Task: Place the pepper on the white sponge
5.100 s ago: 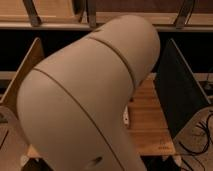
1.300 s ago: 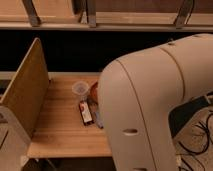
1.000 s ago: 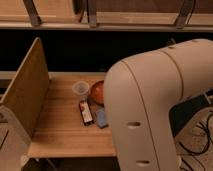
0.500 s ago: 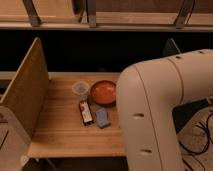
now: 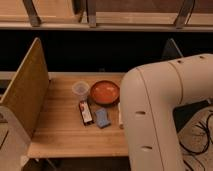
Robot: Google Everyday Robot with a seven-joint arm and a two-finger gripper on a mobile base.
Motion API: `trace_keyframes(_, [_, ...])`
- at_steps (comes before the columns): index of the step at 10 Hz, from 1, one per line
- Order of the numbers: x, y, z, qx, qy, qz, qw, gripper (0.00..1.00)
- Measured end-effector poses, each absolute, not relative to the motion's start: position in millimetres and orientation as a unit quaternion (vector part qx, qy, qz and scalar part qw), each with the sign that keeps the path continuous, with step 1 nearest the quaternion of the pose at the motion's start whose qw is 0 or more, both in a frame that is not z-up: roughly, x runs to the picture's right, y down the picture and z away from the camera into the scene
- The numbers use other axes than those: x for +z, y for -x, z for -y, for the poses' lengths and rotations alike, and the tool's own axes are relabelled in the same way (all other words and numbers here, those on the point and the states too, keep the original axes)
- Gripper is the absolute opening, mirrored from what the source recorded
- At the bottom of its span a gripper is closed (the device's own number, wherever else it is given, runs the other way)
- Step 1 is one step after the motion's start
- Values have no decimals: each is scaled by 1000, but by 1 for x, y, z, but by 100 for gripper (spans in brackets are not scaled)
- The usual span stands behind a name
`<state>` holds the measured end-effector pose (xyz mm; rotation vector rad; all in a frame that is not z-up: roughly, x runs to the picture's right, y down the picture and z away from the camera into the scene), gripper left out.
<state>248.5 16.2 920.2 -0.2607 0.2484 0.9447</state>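
Note:
My large white arm (image 5: 160, 115) fills the right side of the camera view and hides the right part of the wooden table (image 5: 60, 132). The gripper is not in view. No pepper shows. A thin pale strip (image 5: 120, 114) shows at the arm's edge, right of a blue sponge (image 5: 102, 118); I cannot tell whether it is the white sponge.
On the table stand an orange-red bowl (image 5: 104, 92), a clear plastic cup (image 5: 80, 89) and a dark red packet (image 5: 85, 112). A tall wooden side panel (image 5: 25, 95) borders the table's left. Cables (image 5: 200, 135) lie on the floor at the right.
My arm has swung to the right across the view, uncovering the bowl, the blue sponge and more of the table top.

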Motion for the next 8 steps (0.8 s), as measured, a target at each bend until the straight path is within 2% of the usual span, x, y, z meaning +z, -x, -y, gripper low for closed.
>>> trace_keyframes(8, [964, -222, -8, 431, 152, -90, 885, 80])
